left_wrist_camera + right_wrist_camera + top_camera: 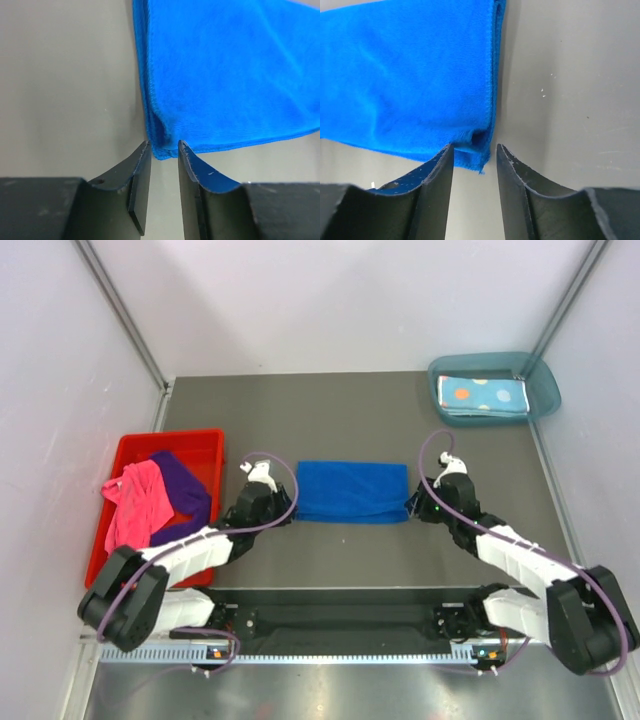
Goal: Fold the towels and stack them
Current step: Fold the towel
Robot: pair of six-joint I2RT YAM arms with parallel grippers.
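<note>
Left arm, right arm, both low, jaws slightly apart.

There are four towels: one royal blue towel at the middle of the worktop, one light blue dotted towel at the far right corner, and one purple towel and one pink towel at the left edge. There are two containers: one red bin holding two towels, and one teal tray holding one. At the near edge stand two arms, one left arm and one right arm, carrying two end effectors in all, the left end effector and the right end effector.
</note>
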